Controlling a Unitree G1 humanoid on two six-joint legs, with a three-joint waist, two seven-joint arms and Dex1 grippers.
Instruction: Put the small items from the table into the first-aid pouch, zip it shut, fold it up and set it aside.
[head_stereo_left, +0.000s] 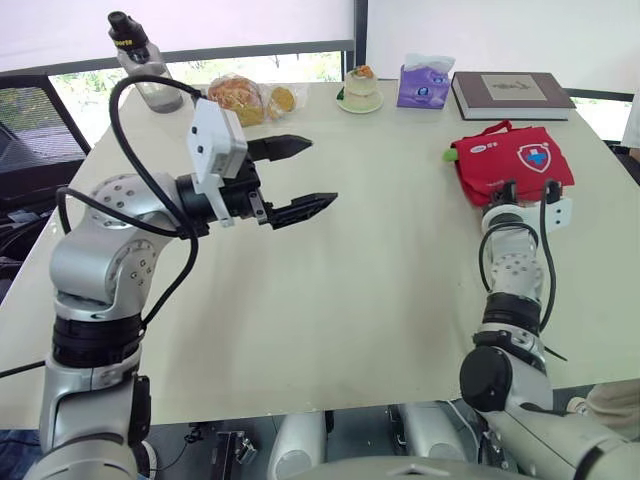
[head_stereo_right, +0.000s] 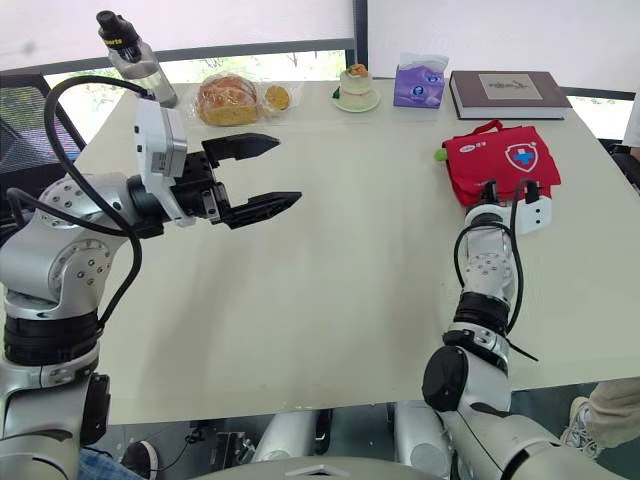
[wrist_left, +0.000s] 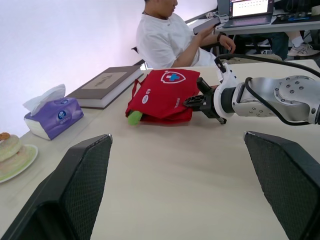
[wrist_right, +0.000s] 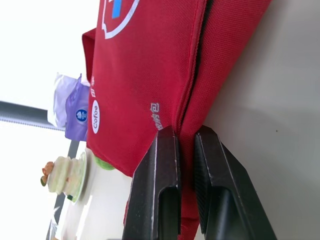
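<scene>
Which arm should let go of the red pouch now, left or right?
Right. The right gripper is pinched on the near edge of the first-aid pouch, while the left gripper hangs open over bare table, well away from it.

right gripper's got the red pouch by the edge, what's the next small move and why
Probably let go of the first-aid pouch and leave it where it is. It lies folded, the right gripper is shut on its near edge, and the left gripper hangs open well away from it. Go slowly: a green item pokes out at its left side.
</scene>
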